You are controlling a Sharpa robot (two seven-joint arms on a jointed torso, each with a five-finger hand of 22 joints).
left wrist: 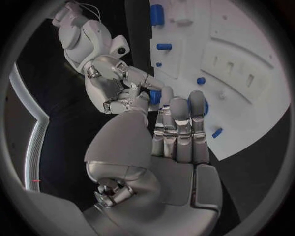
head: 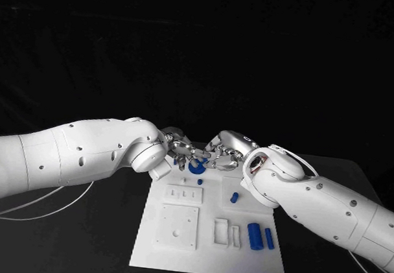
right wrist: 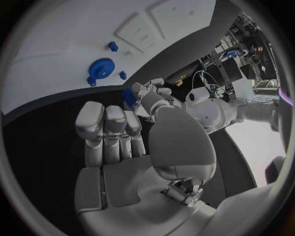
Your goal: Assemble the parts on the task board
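on the black table (head: 74,242), white task board (head: 208,264); right hand gripping a blue part (left wrist: 155,96), left hand empty, fingers apart

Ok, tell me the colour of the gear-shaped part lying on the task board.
Blue; the gear-shaped part shows best in the right wrist view.

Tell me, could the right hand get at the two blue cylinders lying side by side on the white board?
Probably yes: the blue cylinders lie uncovered on the task board. The right hand is at the far end, though, so it would have to draw back.
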